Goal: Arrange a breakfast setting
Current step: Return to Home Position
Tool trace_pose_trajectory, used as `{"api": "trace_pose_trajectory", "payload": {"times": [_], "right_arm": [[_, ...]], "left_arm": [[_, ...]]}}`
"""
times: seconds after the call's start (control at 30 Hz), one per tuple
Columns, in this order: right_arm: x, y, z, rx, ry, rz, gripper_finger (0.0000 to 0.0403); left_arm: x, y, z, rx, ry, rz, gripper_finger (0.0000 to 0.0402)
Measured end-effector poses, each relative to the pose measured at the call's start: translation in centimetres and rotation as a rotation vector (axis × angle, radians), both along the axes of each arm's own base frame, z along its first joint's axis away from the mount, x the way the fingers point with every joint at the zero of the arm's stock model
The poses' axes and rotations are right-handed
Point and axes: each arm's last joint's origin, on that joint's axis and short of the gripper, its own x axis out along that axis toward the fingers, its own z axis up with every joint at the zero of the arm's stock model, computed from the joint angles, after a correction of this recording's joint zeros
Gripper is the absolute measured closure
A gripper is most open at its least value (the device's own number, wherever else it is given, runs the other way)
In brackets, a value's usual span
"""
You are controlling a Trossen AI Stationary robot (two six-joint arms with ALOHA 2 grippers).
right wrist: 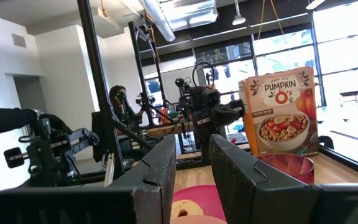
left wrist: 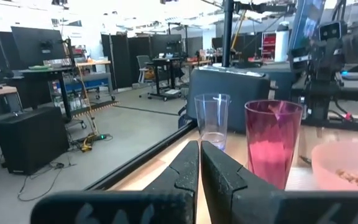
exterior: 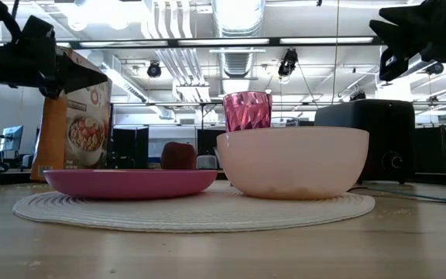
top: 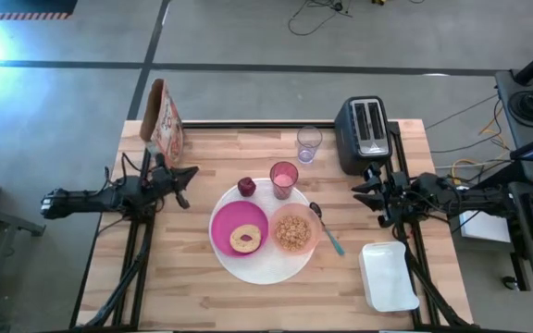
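Observation:
A large white round placemat (top: 266,266) lies mid-table. On it rest a magenta plate (top: 225,222) with a bagel (top: 245,238) and a peach bowl (top: 294,231) holding cereal. A pink tumbler (top: 284,179), a dark-red fruit (top: 246,187) and a clear glass (top: 308,143) stand behind the placemat. A teal-handled spoon (top: 328,231) lies to its right. My left gripper (top: 189,176) hovers left of the fruit, shut and empty; its wrist view shows the fingers (left wrist: 199,146) together. My right gripper (top: 363,191) hovers right of the spoon, a little open and empty (right wrist: 192,142).
A black toaster (top: 365,134) stands at the far right and a cereal box (top: 165,122) at the far left. A white tray (top: 389,276) lies at the near right corner. A person (right wrist: 120,102) sits in the room beyond the table.

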Motion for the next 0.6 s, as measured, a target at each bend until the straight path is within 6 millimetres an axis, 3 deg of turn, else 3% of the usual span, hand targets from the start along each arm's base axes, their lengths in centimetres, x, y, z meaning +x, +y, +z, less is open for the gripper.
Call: {"api": "trace_pose_trajectory", "payload": {"times": [0.6], "right_arm": [[0.00,0.00,-0.01,0.000,0.001,0.000,0.0314]], "left_arm": [[0.23,0.00,-0.07,0.000,0.040,-0.001,0.0402]]}}
